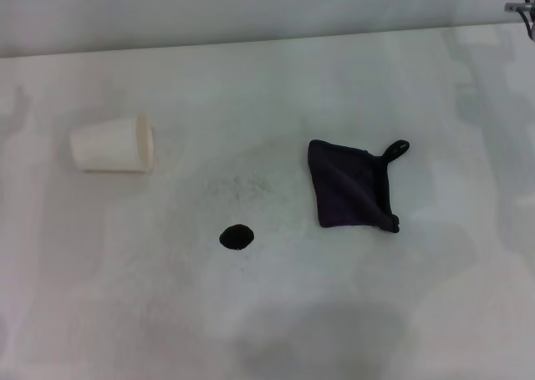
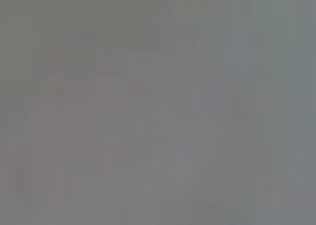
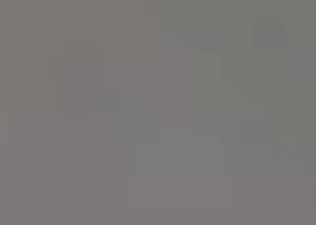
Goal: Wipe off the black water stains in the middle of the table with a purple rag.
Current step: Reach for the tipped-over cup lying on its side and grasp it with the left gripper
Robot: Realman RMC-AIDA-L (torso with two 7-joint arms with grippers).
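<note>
The right gripper [image 1: 520,4] shows only as a dark part at the far right corner of the head view, and whether its jaws are apart or together cannot be told; the left gripper is out of view. The purple rag [image 1: 349,195] lies flat on the white surface [image 1: 401,313], right of centre. The black water stain [image 1: 236,236] sits apart to its near left, and a white paper cup [image 1: 113,145] lies on its side at far left.

On the table [image 1: 276,79]: paper cup [image 1: 111,146] lying on its side at the left, purple rag [image 1: 351,186] lying flat at the right, its loop at the far right corner. Black water stain [image 1: 236,236] between them, nearer the robot, apart from both.
</note>
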